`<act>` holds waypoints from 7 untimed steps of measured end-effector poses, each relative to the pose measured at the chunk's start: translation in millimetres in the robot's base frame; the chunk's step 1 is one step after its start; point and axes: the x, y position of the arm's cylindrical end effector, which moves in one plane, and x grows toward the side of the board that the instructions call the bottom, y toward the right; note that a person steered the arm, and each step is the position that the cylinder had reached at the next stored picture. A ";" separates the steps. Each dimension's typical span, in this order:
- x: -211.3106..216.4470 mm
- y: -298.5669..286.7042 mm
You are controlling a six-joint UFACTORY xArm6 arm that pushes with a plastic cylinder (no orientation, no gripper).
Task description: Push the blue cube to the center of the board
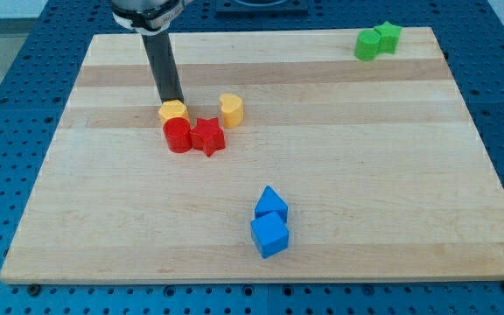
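Tip (173,99), with no gripper fitted, touches the yellow block (173,111), well apart from the blue cube (269,235) near the worktop's (392,140) bottom edge. Circle below the cube, then push upward.

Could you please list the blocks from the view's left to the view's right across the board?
Yellow block → red cylinder → red star → yellow heart → blue cube → green blocks.

Bright even overhead light, soft short shadows under blocks, sharp focus, no glare
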 end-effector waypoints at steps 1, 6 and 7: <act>0.0 -5.7; 192.5 27.4; 236.8 101.1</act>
